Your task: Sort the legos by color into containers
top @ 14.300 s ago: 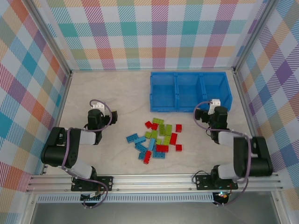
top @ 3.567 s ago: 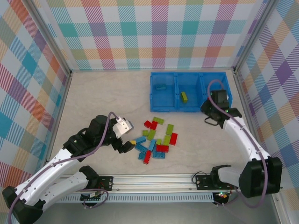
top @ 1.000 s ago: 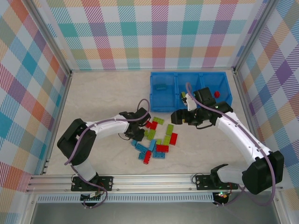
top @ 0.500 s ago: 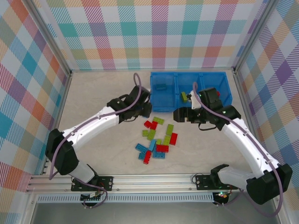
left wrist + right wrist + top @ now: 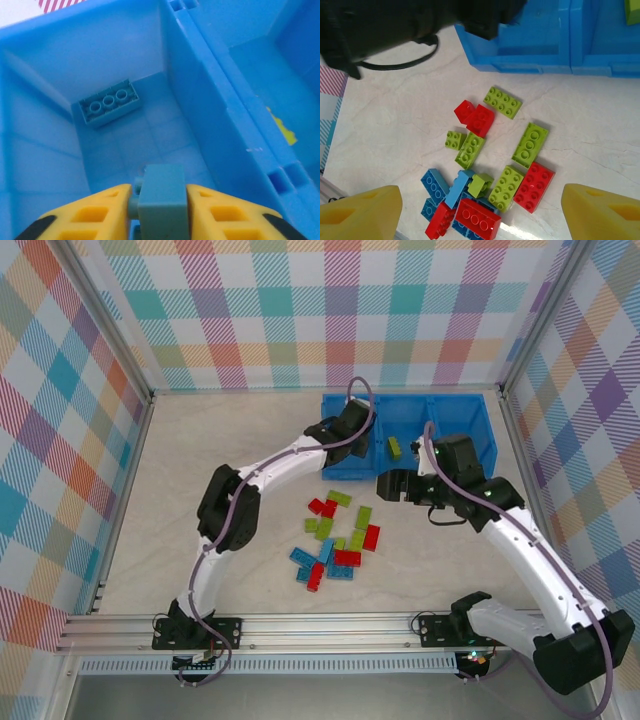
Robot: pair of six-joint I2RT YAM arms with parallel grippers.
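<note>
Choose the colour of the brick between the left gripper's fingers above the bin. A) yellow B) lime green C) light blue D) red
C: in the left wrist view, a light blue brick sits between the yellow fingers of the left gripper, over the bin.

Bin (image 5: 345, 470): I see it upper right of centre from the top, behind the loose pile (image 5: 338, 540).
Left compartment (image 5: 115, 145): lying brick (image 5: 111, 105) at its far end; my left gripper (image 5: 161, 200) above, held brick (image 5: 162, 185) between the fingers.
Middle compartment (image 5: 410, 435): middle brick (image 5: 394, 448) inside.
Right gripper (image 5: 395, 485): just before the bin, right of the pile.
</note>
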